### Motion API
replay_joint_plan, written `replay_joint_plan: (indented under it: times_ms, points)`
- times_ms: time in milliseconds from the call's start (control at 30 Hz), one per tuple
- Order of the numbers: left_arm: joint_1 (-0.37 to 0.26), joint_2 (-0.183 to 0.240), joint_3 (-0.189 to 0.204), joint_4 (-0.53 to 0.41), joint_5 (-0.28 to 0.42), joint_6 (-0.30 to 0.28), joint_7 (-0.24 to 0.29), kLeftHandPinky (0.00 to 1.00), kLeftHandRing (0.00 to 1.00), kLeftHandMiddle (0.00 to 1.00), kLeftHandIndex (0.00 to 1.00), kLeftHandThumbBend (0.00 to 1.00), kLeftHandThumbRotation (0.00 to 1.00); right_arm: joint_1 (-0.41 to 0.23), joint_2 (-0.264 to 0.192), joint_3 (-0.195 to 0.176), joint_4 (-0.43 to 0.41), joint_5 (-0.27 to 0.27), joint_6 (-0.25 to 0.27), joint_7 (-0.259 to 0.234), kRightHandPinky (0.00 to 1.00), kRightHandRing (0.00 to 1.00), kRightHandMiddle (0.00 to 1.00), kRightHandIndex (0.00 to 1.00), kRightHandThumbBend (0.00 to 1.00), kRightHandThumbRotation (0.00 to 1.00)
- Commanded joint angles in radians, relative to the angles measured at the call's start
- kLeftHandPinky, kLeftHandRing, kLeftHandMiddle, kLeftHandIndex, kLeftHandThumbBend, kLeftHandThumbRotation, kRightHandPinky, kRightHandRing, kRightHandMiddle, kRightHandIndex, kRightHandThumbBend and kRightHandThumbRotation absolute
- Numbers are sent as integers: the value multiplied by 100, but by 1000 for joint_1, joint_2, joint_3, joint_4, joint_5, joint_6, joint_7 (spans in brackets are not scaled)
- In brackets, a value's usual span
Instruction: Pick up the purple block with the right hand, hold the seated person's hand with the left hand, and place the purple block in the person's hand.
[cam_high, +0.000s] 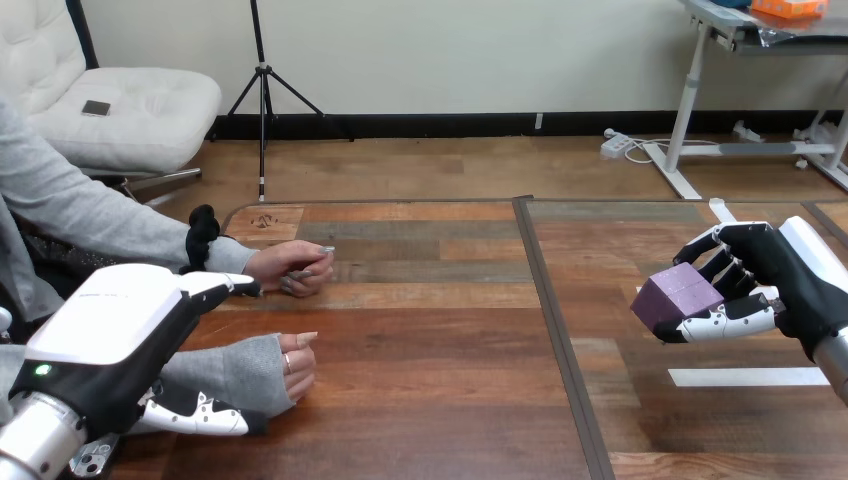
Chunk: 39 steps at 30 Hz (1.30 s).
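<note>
Fingers (735, 275) of the right hand (790, 278) clasp the purple block (675, 295) at three o'clock, those of the left hand (120, 335) straight above the person's wrist (235, 375) at eight.

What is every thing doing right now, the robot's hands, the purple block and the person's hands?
Purple cube-shaped block: held in the right hand, up off the wooden table.
Right hand: shut on the block, raised.
Left hand: open above the person's nearer wrist.
Person's nearer hand: resting on the table, fingers curled in.
Person's farther hand: resting on the table, loosely closed.
</note>
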Motion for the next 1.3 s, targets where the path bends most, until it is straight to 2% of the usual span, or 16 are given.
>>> replay_joint_plan:
  times_ms: [0,233,367,533,933,1267]
  points:
    - [-81,40,-32,56,33,16,32,73,81,84,83,100,39,-63,-19,-14,-22,4,-10,-24,34,37,41,44,83,0]
    - [-115,58,-69,109,70,22,55,74,81,85,83,100,40,-61,-17,-21,-23,18,-21,-12,34,37,41,44,83,0]
    - [-133,61,-83,141,74,17,72,74,81,85,83,100,40,-60,-15,-25,-30,26,-6,-3,35,38,42,44,82,0]
    - [-148,67,-100,164,86,23,85,74,81,85,83,100,39,-59,-19,-23,-32,24,-12,-6,34,37,41,44,82,0]
    - [-194,85,-146,243,130,28,151,74,81,84,82,100,39,-54,-23,-21,-45,14,-19,-19,32,36,40,44,83,0]
    - [-231,103,-186,297,138,52,150,75,81,84,82,100,42,-52,-21,-25,-47,21,-28,-16,32,36,40,44,83,0]
